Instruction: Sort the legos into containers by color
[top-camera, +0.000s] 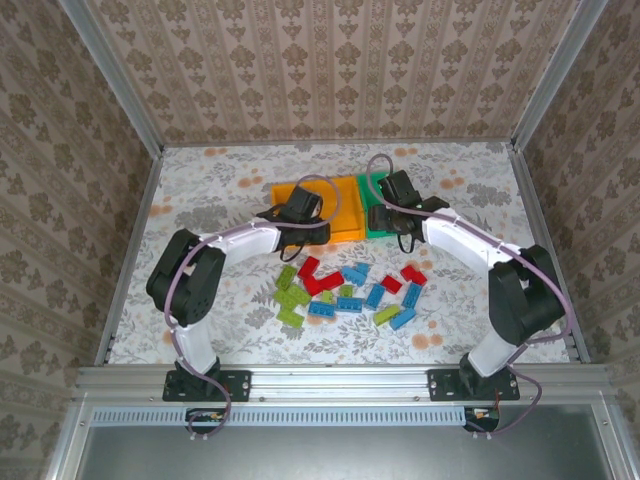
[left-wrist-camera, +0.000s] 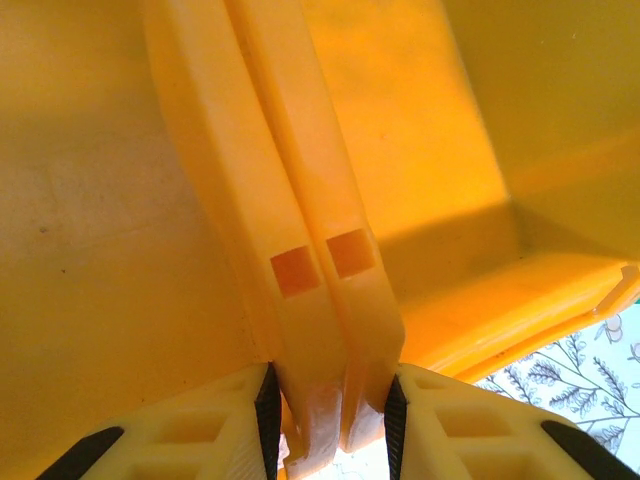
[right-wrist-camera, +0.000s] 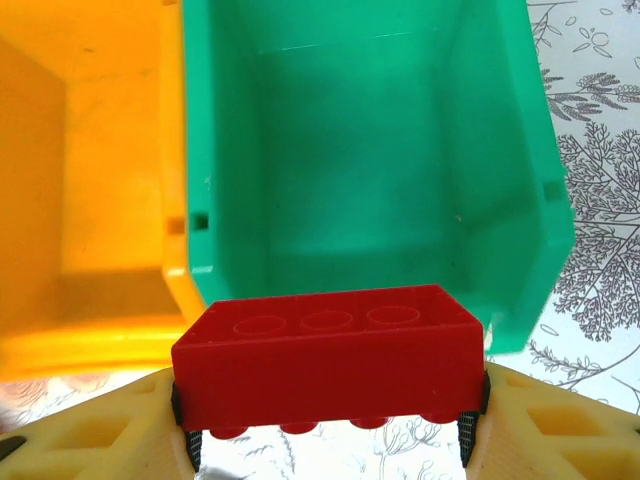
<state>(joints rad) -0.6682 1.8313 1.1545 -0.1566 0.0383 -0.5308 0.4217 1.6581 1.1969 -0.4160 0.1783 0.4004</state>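
Two orange containers (top-camera: 345, 205) stand side by side at the back, with a green container (top-camera: 374, 231) to their right. My left gripper (left-wrist-camera: 330, 400) is shut on the two adjoining orange walls (left-wrist-camera: 310, 270), clamping them together. My right gripper (right-wrist-camera: 328, 400) is shut on a red lego (right-wrist-camera: 325, 350), holding it level just before the near rim of the green container (right-wrist-camera: 370, 150), whose floor looks bare. Several red, blue and lime legos (top-camera: 350, 292) lie scattered on the table in front of the containers.
The loose pile runs from a lime brick (top-camera: 290, 316) on the left to a blue one (top-camera: 402, 320) on the right. Aluminium rails (top-camera: 130, 250) fence the floral tabletop. An orange container (right-wrist-camera: 90, 150) sits directly left of the green one.
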